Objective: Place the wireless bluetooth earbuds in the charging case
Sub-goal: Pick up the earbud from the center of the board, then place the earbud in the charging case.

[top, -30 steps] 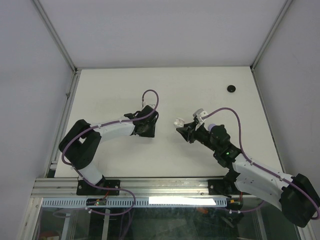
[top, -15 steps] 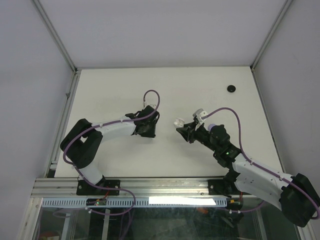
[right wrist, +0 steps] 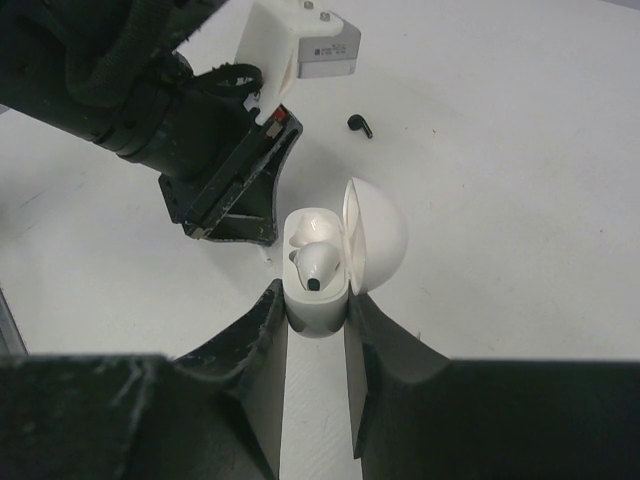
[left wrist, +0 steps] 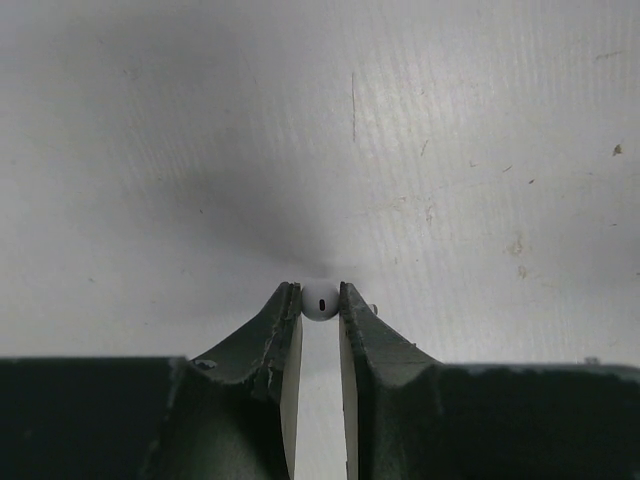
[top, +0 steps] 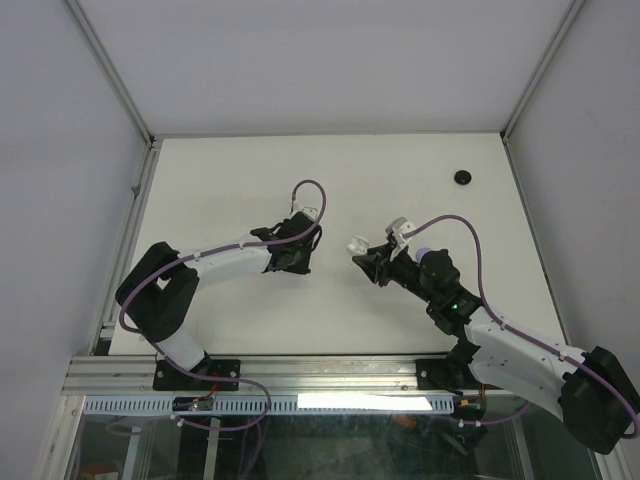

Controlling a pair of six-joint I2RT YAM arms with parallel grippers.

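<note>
Left wrist: the left gripper (left wrist: 320,296) pinches a white earbud (left wrist: 320,301) (stem hidden between the fingers). The right gripper (right wrist: 316,296) clamps the open charging case (right wrist: 317,312).

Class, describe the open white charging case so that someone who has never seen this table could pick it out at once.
On the white table, find the right gripper, which pinches a smooth white plastic charging case. Unlike the tiny loose black earbud lying beyond it, it has a hinged lid standing open and holds a white earbud inside.
</note>
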